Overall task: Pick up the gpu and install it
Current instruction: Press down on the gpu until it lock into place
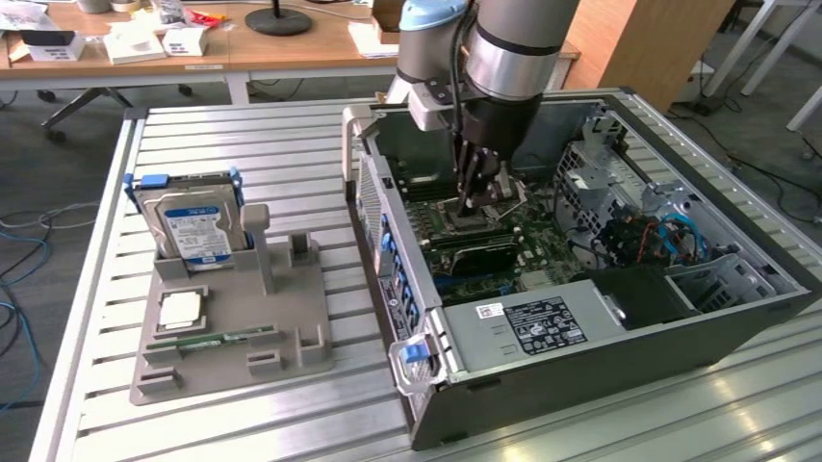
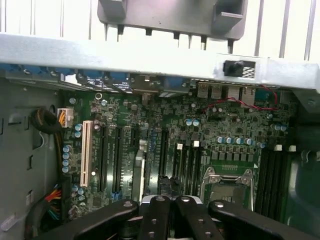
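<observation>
Shut jaws, nothing held: my gripper (image 2: 170, 202) hangs just beside the gpu (image 1: 495, 256), which stands on edge in a motherboard (image 2: 225, 125) slot. It looks seated, so needs no grip. CPU socket (image 2: 227, 187) alongside; hard drive (image 1: 192, 226) upright on the stand (image 1: 295, 327) outside the case (image 1: 617, 395).

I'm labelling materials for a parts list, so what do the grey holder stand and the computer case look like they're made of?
Holder stand: matte grey, probably plastic; dull, uniform, no glints.
Computer case: likely sheet metal; grey exterior panel, with bare silvery perforated brackets inside.
</observation>
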Controlling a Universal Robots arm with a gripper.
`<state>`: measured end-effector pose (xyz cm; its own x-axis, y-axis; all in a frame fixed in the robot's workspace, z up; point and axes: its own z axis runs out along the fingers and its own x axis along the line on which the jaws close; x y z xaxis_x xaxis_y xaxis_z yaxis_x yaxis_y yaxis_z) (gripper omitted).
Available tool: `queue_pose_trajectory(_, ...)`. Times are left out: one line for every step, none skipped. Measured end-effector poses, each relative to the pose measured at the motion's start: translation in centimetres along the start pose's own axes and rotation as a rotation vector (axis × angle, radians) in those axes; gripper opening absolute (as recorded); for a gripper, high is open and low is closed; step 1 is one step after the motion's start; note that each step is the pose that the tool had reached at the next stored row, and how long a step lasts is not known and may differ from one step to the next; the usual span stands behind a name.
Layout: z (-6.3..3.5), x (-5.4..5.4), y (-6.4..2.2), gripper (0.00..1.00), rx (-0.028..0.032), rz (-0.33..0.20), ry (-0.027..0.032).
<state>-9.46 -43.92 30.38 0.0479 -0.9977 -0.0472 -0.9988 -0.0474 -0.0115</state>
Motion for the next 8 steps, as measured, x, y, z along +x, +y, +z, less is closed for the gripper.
queue_pose_trajectory(-0.02, -0.20, -0.01, 0.11, 0.0003, 0.000, 0.0000)
queue_pose_trajectory(-0.03, -0.35, -0.01, 0.11, 0.0003, 0.000, 0.0001)
queue_pose_trajectory(-0.02, -0.40, -0.02, 0.11, 0.0004, 0.000, 0.0001)
queue_pose_trajectory(-0.02, -0.40, -0.02, 0.11, 0.0004, 0.000, 0.0000)
queue_pose_trajectory(-0.02, -0.40, -0.02, 0.11, 0.0003, 0.000, 0.0000)
queue_pose_trajectory(-0.02, -0.40, -0.02, 0.11, 0.0004, 0.000, 0.0000)
queue_pose_trajectory(-0.02, -0.41, -0.02, 0.11, 0.0003, 0.000, 0.0000)
queue_pose_trajectory(-0.02, -0.41, -0.02, 0.11, 0.0003, 0.000, 0.0000)
